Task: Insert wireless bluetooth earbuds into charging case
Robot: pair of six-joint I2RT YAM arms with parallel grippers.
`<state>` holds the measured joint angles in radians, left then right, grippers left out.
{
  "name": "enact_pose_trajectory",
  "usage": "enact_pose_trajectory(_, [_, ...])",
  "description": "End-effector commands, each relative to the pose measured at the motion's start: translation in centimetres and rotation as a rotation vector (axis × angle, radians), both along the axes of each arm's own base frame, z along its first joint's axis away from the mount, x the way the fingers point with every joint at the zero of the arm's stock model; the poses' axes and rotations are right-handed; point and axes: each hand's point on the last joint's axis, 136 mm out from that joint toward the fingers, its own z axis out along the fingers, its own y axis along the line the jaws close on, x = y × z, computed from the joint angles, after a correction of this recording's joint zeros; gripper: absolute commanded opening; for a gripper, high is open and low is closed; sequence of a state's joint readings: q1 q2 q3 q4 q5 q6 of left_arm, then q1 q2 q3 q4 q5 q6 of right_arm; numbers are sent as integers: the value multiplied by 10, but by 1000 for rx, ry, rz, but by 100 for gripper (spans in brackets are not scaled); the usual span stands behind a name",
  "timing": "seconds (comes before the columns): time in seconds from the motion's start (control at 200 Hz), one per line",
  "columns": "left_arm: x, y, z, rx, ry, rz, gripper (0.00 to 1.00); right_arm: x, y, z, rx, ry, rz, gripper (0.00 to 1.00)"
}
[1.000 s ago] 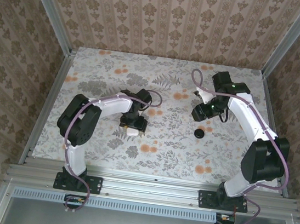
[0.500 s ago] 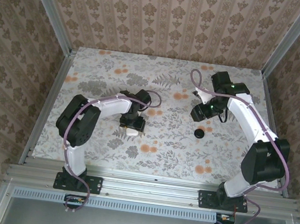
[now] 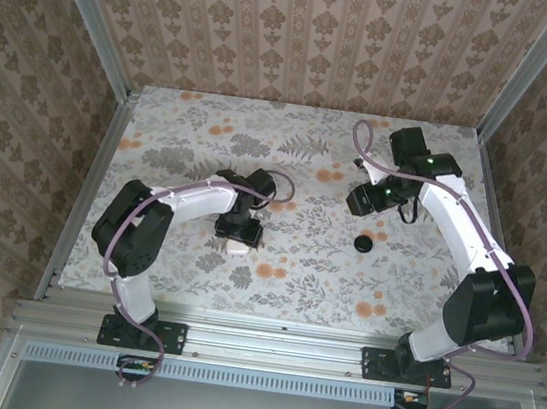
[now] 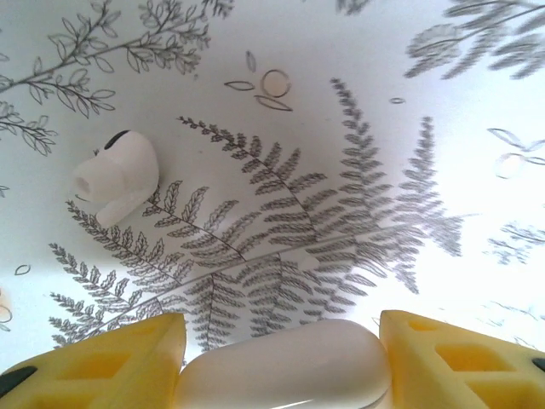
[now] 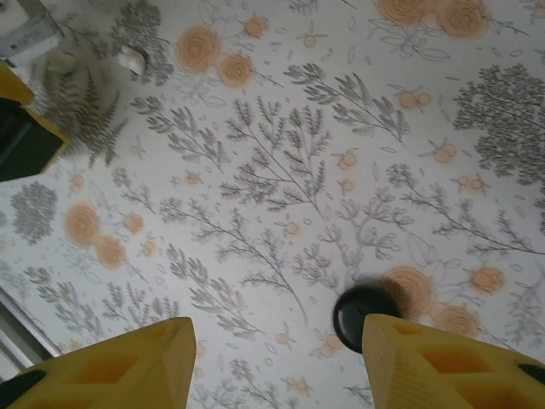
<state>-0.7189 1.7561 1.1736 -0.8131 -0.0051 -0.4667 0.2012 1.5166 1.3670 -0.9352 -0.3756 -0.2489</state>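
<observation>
Charging case (image 4: 281, 371), white and glossy, lies on its side on the flower-printed table (image 3: 193, 123), caught between the two yellow fingers (image 4: 94, 362) of my left gripper (image 4: 281, 328). Both fingers press against the case's rounded ends, so the jaws stand about half closed with the case in their grip. The lid seam is not readable from the left wrist view, and I cannot tell whether the case is open or closed.

One wireless earbud (image 4: 117, 175), white with a dark patch on its top, rests on a fern print beyond the case and off to its left in that view. It is apart from the case and touches neither finger. A second earbud lies near the top left of the right wrist view.

My right gripper (image 5: 279, 328) hangs well apart from the case, to its right in the overhead view. Its jaws are parted and hold nothing, with bare tablecloth between the fingers. A small black round piece (image 5: 364, 312) sits on the table, also right of the case, just beside the tip of the right gripper's right-hand finger in the wrist view.
</observation>
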Motion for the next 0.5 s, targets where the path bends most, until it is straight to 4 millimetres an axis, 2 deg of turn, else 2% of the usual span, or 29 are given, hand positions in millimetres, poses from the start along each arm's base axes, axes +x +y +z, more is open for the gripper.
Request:
enact_pose_trajectory(0.0, [1, -5, 12, -23, -55, -78, 57, -6, 22, 1, 155, 37, -28, 56])
enact_pose_trajectory(0.11, [9, -14, 17, -51, -82, -127, 56, -17, 33, -7, 268, 118, -98, 56])
enact_pose_trajectory(0.205, [11, -30, 24, -115, -111, -201, 55, -24, 40, -15, 392, 158, -182, 56])
enact_pose_trajectory(0.325, [3, -55, 34, -222, -141, -374, 54, -34, 46, -23, 501, 268, -239, 55])
enact_pose_trajectory(0.495, [-6, -74, 48, -311, -196, -605, 54, -54, 52, -41, 551, 509, -257, 57])
